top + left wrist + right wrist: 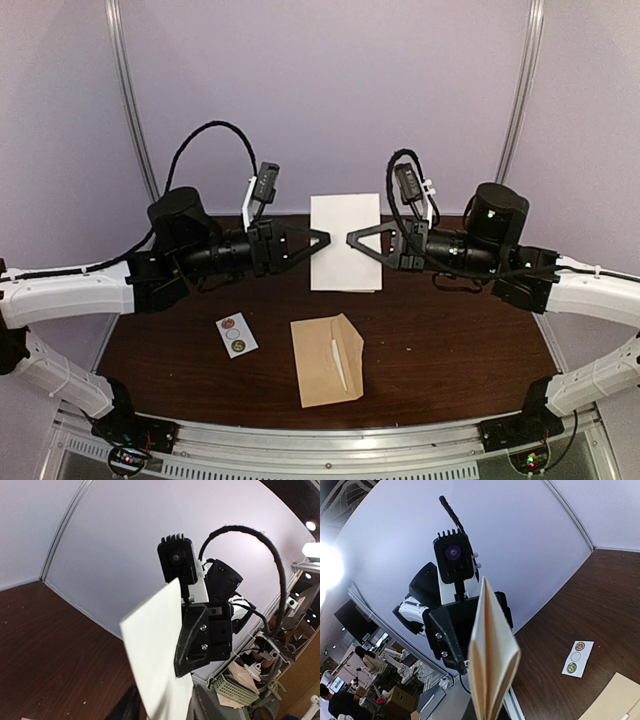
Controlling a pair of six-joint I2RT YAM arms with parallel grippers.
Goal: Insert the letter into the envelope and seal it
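On the dark table (450, 340), left of centre, a white sticker card (237, 335) with 3 round dots lies flat. Up above, the left gripper (325, 238) meets the white letter's (345, 262) left edge, and I cannot tell if it pinches. The tan envelope (327, 360) lies near the front edge, apart from the letter. The right gripper (350, 241) is clamped tight on the letter's right edge.

Soft even light — fisheye-warped wrist views

Both arms are raised and reach inward, left tool (326, 238) facing right tool (351, 240), which pinches the letter (345, 212).
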